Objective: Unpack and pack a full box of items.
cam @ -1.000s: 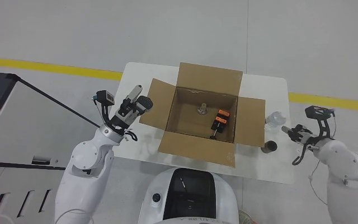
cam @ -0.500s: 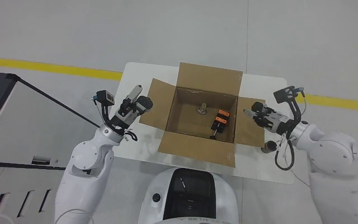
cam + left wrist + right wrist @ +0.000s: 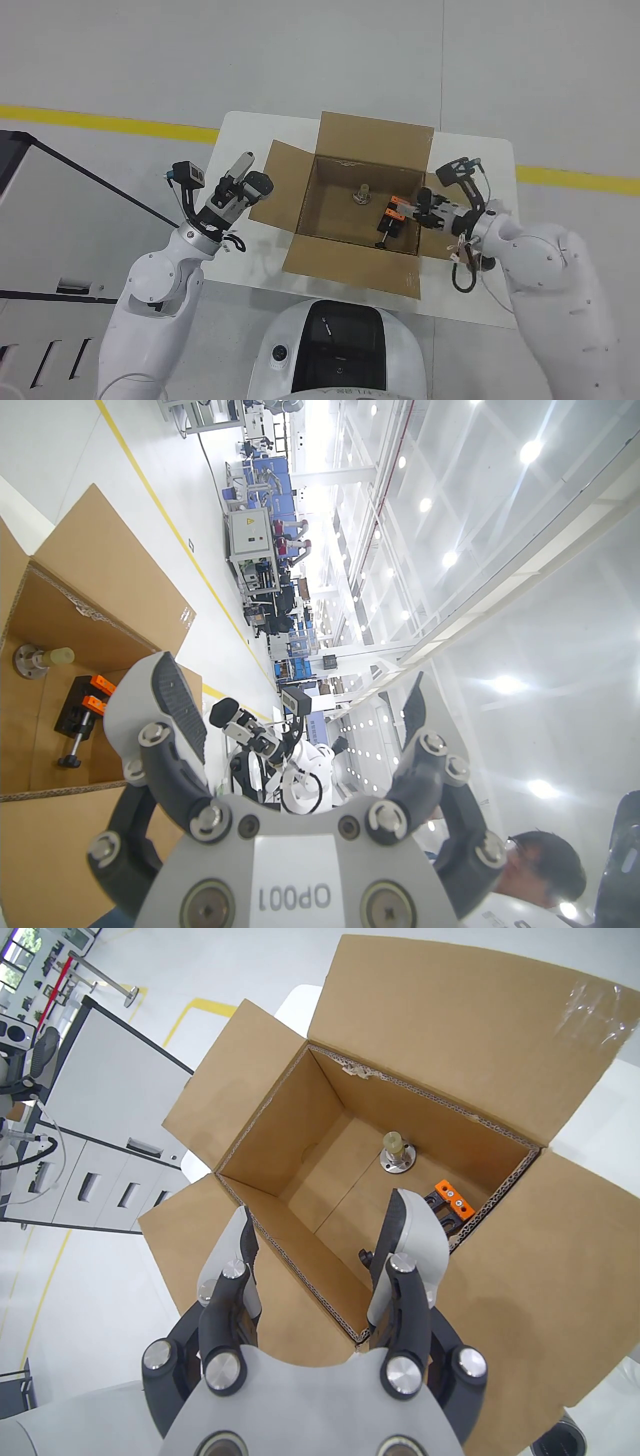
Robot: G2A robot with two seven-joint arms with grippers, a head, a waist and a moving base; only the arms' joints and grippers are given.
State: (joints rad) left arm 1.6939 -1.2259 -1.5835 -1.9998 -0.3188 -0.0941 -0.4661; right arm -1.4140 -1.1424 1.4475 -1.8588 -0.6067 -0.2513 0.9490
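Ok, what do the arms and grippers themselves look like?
The left arm and right arm have glossy white rounded shells with black cables at the wrists. The left gripper and right gripper match: two pale grey curved fingers with black ribbed pads, black linkages, silver screws, a grey base plate. The left's plate carries a white label.

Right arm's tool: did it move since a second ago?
Yes. The right tool swung in from the white table's right edge toward the open brown cardboard box, and now hangs over its right wall.
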